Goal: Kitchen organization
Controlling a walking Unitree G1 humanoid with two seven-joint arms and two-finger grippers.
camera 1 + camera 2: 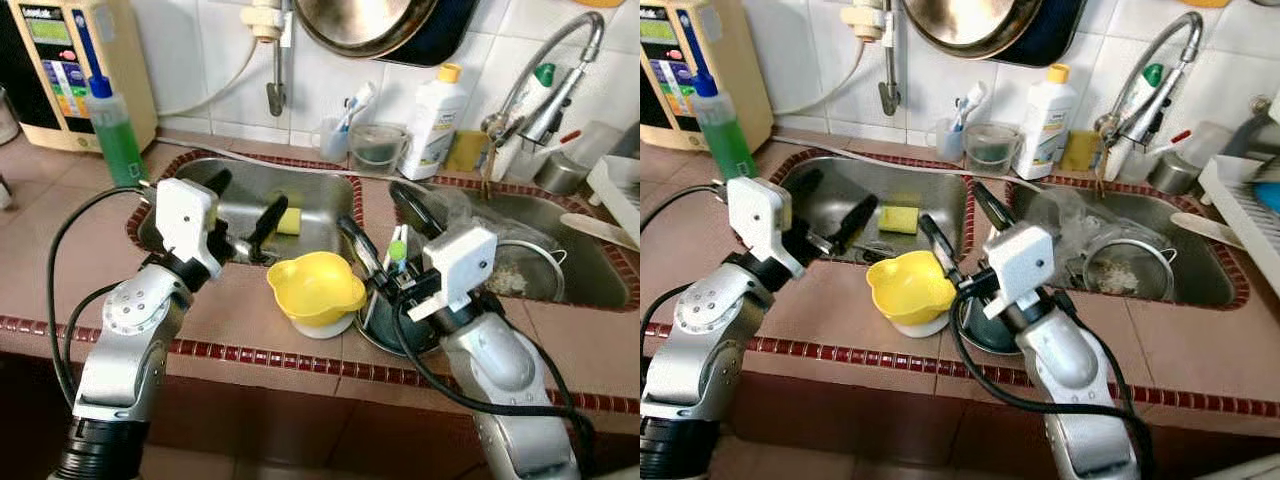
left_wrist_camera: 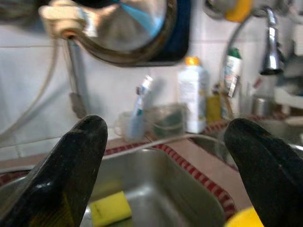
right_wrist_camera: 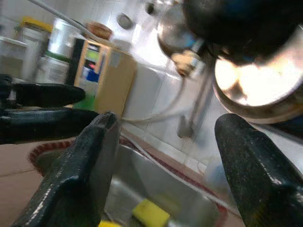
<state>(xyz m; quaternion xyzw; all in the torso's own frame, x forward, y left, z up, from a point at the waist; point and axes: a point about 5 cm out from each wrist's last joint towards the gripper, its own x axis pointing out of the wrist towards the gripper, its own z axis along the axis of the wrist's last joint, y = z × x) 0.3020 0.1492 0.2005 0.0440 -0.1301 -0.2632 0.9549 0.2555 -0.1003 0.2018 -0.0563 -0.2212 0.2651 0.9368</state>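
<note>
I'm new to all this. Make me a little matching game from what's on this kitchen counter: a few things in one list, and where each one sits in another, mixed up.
Things:
1. yellow bowl
2. yellow sponge
3. green bottle
4. white bottle

Places:
A. on the ledge behind the two basins, against the tiled wall
B. inside the left basin
C. on the counter between the two claws
D. at the left basin's far left corner, by the beige appliance

Pairs: 1-C, 2-B, 3-D, 4-A
</note>
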